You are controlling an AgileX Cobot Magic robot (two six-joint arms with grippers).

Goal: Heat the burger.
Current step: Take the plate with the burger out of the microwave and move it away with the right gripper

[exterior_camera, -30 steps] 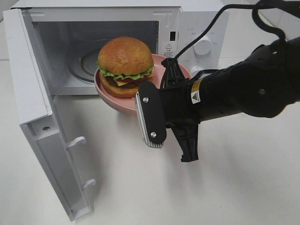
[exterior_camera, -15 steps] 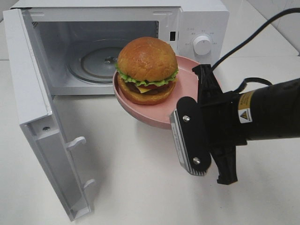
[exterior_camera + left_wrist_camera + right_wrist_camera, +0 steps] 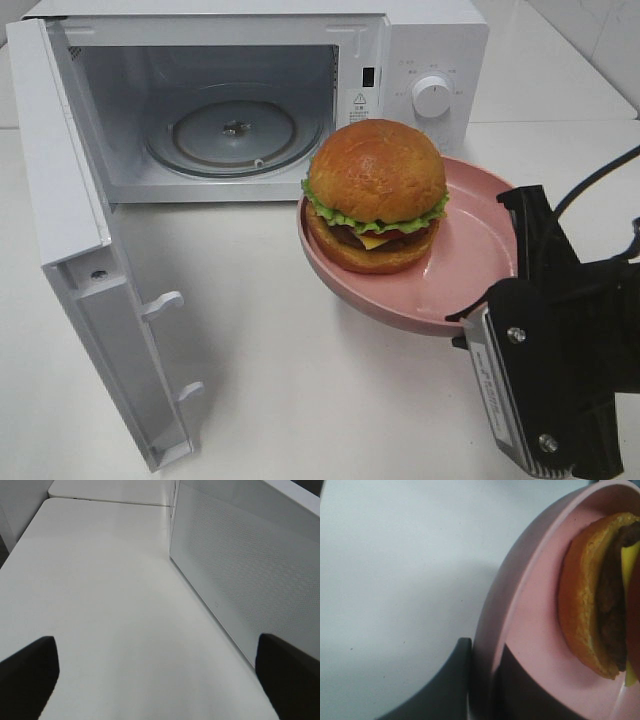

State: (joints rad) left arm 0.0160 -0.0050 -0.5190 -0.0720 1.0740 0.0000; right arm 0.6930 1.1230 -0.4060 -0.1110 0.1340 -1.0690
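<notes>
High view: the burger point(image 3: 375, 195) sits on a pink plate point(image 3: 470, 265), held aloft at 4 o'clock from the open microwave point(image 3: 400, 60).

Left wrist: left gripper point(image 3: 155, 667) spread wide over the table point(image 3: 100, 590).

Right wrist: right gripper point(image 3: 482, 680) pinches the plate's rim.

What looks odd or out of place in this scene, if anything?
Nothing is spilled or broken. The pink plate is tilted, its far side higher, held by the rim in the right tool. The burger sits off centre, toward the low side near the microwave, whose door stands open.
</notes>
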